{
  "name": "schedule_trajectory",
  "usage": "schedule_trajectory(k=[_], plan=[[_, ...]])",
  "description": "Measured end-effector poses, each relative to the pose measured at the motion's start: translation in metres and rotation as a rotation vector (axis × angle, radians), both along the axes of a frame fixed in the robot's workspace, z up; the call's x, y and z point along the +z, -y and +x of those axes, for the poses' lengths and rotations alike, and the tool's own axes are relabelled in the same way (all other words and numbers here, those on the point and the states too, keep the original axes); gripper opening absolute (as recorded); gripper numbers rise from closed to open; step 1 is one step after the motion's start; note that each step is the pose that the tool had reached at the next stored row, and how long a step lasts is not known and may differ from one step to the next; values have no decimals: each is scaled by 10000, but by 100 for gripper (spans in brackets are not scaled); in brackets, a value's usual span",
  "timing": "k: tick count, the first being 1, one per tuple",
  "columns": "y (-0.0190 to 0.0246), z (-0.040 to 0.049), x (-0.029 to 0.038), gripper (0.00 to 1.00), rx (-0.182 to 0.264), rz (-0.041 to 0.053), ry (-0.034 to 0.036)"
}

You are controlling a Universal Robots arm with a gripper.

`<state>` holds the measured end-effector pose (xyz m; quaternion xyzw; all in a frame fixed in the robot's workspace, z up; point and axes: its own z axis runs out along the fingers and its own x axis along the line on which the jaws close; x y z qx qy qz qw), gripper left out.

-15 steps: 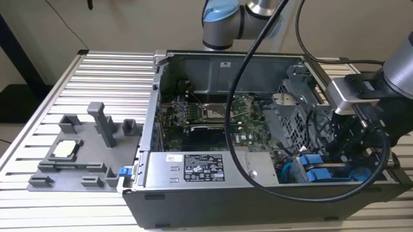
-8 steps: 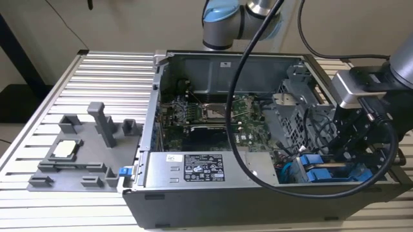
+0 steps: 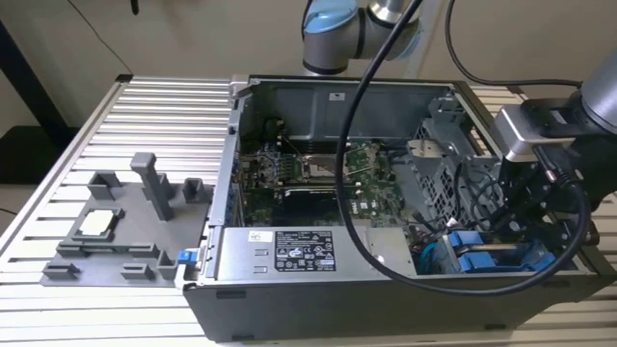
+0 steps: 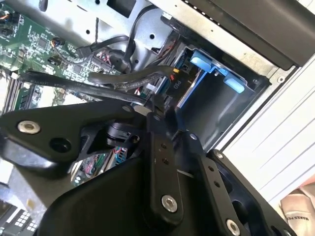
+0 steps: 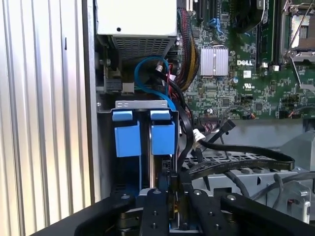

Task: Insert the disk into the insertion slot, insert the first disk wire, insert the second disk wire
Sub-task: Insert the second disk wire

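- Black hand sits low inside the case, fingers pinched narrowly on a black wire end beside the drive cage.
- Blue-framed disk already stands in the insertion slot, near the power-supply box.

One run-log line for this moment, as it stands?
gripper: at drive cage, fingers around black wire plug | blue-framed disk: seated in grey metal slot | blue wire: loose above
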<state>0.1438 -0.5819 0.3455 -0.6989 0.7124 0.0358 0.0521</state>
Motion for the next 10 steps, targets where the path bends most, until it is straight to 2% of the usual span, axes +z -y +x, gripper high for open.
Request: schedule_trajectory(k=[3,4,6,7,8,10], plan=[[0,-1,1,16,-1,25,26],[0,-3,0,16,-3,26,88],[0,-11,-7,16,2,26,327],[0,-16,-12,16,2,27,407],[0,-22,-15,16,3,23,477],[0,-32,-22,16,4,-17,539]])
